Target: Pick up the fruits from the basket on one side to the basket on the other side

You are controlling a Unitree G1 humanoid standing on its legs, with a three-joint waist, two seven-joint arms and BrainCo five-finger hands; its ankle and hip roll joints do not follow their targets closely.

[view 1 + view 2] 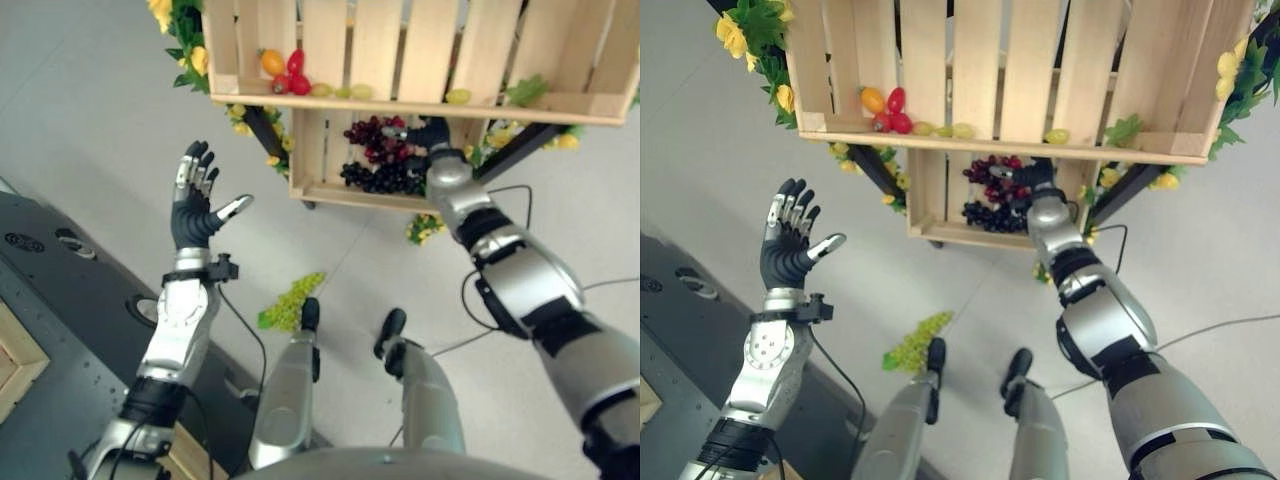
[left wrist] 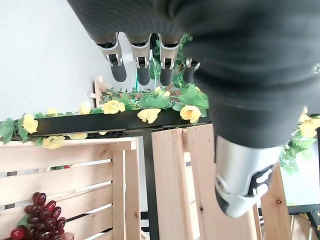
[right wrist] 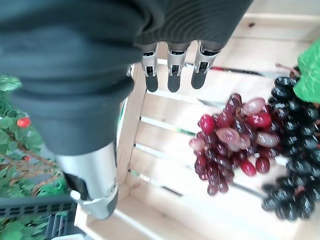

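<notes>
Grapes, red (image 3: 231, 142) and dark (image 3: 292, 160), lie in the lower crate (image 1: 310, 190), none gripped yet. Right hand (image 1: 432, 135) reaches in above them, fingers (image 3: 172, 75) straight and holding nothing. Left hand (image 1: 195, 200) hangs raised and open, well apart. Green grapes (image 1: 292, 302) lie on the floor; seemingly all transfers remain.

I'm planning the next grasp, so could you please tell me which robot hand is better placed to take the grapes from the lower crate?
The right robot hand: it hangs open directly over the red grapes in the lower crate. The left robot hand is raised open in the air, well away.
</notes>
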